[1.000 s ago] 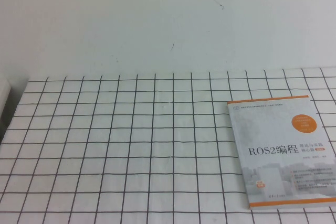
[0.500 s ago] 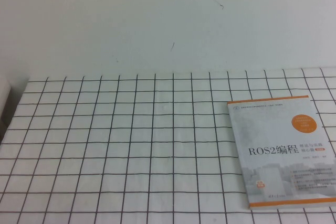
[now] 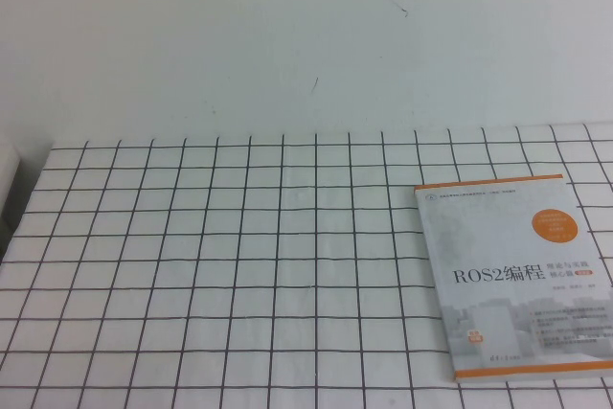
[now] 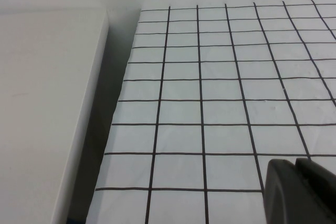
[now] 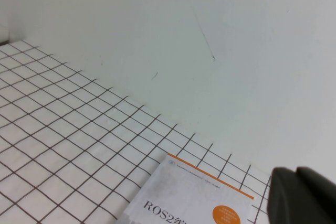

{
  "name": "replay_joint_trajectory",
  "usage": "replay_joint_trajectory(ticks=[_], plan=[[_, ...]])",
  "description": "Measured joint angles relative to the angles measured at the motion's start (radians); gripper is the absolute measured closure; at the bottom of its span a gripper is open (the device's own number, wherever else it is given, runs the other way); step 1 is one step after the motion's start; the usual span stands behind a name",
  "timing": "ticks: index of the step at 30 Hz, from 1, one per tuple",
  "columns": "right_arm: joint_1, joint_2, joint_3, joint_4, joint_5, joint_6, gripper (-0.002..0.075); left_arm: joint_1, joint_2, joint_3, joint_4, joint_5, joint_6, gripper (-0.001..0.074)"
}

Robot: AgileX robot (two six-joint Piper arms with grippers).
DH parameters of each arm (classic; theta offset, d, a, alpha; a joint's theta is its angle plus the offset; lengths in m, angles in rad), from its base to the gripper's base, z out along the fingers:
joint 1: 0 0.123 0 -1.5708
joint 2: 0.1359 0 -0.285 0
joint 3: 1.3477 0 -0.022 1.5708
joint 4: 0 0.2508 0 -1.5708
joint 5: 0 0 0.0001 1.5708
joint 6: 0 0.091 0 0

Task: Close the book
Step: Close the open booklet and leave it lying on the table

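Left gripper (image 4: 300,190) shows only in left wrist view: dark tip over checked cloth (image 3: 239,265) near cloth's left edge, white panel (image 4: 47,103) alongside. I can't tell its grip state. Book (image 3: 512,275) lies shut, cover up, on cloth's right side. Right gripper (image 5: 304,195) shows only in right wrist view, near book; I can't tell its state either.

The book (image 3: 517,280) is cut by the right edge, its small print unreadable. Of the left pincer (image 4: 302,192), over the surface (image 4: 210,103), and the right pincer (image 5: 304,195), by the book, only dark corners are seen.
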Motion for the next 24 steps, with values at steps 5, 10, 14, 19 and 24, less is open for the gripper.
replay_joint_trajectory(ticks=[5, 10, 14, 19, 24], plan=[[0.000, 0.000, 0.000, 0.000, 0.000, 0.000, 0.0729, 0.000, 0.000, 0.000, -0.002, -0.001, 0.003, 0.0738], [0.000, 0.000, 0.000, 0.000, 0.000, 0.000, 0.0729, 0.000, 0.000, 0.000, -0.002, -0.002, 0.008, 0.0738], [0.000, 0.000, 0.000, 0.000, 0.000, 0.000, 0.0729, 0.000, 0.000, 0.000, -0.002, -0.002, 0.022, 0.0738], [0.000, 0.000, 0.000, 0.000, 0.000, -0.025, 0.0729, 0.000, 0.000, 0.000, -0.002, -0.002, 0.026, 0.0738], [0.000, 0.000, 0.000, -0.014, 0.000, -0.032, 0.0729, 0.000, 0.000, 0.000, -0.002, -0.002, 0.026, 0.0738]])
